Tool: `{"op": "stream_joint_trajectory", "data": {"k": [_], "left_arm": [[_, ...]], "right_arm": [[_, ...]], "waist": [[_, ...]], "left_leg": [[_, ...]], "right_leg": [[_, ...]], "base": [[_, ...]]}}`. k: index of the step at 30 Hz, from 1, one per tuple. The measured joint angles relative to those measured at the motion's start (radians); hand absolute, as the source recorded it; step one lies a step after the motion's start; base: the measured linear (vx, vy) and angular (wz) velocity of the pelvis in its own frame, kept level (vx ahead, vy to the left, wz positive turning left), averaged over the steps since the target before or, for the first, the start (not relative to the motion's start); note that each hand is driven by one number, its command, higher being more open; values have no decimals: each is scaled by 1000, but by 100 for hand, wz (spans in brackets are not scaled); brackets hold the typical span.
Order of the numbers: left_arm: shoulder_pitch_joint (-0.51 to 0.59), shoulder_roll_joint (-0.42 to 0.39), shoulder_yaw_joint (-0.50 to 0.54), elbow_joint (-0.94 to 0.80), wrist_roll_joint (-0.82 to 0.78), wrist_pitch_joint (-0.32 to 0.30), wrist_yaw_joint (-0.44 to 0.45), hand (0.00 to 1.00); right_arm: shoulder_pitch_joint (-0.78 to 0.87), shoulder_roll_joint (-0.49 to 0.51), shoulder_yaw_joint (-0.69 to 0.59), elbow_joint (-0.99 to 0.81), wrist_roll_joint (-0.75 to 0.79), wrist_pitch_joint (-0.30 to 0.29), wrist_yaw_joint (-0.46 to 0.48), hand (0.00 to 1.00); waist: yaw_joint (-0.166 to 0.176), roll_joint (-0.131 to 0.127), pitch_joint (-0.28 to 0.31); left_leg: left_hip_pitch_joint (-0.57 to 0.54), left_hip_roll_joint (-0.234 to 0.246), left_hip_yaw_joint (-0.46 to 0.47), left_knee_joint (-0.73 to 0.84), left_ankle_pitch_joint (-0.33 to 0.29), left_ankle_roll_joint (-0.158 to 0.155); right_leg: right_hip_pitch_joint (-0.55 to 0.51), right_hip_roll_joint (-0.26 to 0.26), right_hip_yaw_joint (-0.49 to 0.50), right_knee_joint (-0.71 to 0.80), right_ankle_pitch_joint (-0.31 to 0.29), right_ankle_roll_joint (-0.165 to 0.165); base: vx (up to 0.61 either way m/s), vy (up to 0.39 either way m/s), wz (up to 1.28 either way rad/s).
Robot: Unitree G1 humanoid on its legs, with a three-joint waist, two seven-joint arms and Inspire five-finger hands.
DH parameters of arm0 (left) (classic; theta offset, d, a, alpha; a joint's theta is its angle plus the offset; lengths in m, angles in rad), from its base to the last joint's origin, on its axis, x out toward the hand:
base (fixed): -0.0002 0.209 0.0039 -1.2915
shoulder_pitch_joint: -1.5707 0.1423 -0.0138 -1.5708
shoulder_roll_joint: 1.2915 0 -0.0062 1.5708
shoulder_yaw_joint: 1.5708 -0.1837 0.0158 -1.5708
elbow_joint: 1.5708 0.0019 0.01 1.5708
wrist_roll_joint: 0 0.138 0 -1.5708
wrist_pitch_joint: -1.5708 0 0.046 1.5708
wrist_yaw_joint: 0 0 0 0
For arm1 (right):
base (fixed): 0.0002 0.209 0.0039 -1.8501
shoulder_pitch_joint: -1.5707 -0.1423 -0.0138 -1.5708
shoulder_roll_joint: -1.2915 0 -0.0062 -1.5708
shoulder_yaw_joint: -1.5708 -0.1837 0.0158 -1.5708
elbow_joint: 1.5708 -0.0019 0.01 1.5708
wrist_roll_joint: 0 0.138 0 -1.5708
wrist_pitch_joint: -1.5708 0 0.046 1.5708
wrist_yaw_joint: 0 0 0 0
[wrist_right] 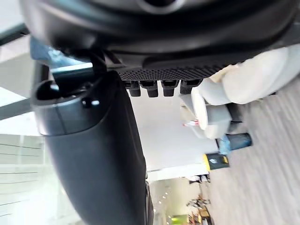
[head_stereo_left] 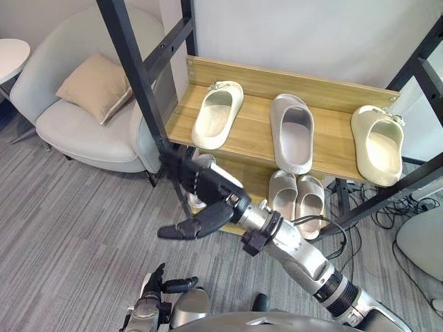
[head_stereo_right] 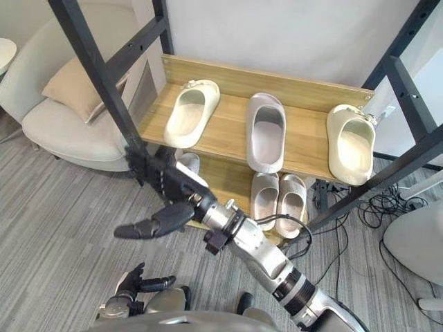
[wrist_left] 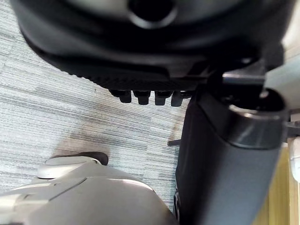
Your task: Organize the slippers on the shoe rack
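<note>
Reaching into the frame's centre, the right hand spreads empty fingers beside a white slipper on the lower shelf of the shoe rack. Light, squashy foam, probably; its heel rim suits a pinch. Left hand hangs relaxed, lower left.

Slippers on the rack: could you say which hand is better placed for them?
Right, probably: the right hand reaches open to the lower shelf; the left hand hangs low, away from the rack.

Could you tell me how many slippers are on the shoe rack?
6. Upper shelf: left cream slipper, grey slipper, right cream slipper. Lower shelf: pale pair, another slipper partly behind the right hand; more may be hidden.
</note>
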Motion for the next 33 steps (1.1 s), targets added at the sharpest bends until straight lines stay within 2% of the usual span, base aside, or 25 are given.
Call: {"op": "stream_joint_trajectory", "data": {"k": [4,9,13,15,28,33], "left_arm": [[4,-4,-5,7,0,0,1,100],[9,-10,-27,14,-2,0,8,100],[15,-12,-38,13,-5,0,12,100],[22,-13,-39,13,-6,0,19,100],[32,-11,-43,12,-5,0,19,100],[49,-7,-41,-5,-3,-1,19,100]], "right_arm": [[27,39,-48,-62,5,-16,-25,100],[58,119,-178,-121,4,-76,-97,100],[72,137,-234,-160,-12,-115,-150,100],[73,157,-268,-170,-59,-122,-181,100],[76,148,-497,-251,-461,-148,-391,100],[59,25,-589,-249,-647,-144,-464,100]], "waist": [[-15,12,-7],[-26,34,-21],[-35,43,-28],[-46,46,-33],[-59,43,-35],[-73,38,-38]], "left_leg": [[1,1,5,-1,0,0],[1,2,13,-2,0,-1],[1,2,13,-2,0,-1],[3,3,14,-3,0,-1],[25,3,31,-21,0,0],[25,3,41,-28,0,0]], "right_leg": [[-3,0,5,1,0,0],[-9,0,14,4,0,0],[-9,1,15,3,0,0],[-8,1,16,3,0,0],[1,1,31,-4,1,1],[-6,2,41,-9,3,2]], "base": [[-7,11,-4],[-5,9,-5],[0,0,0],[0,0,0],[0,4,-2],[14,10,-6]]}}
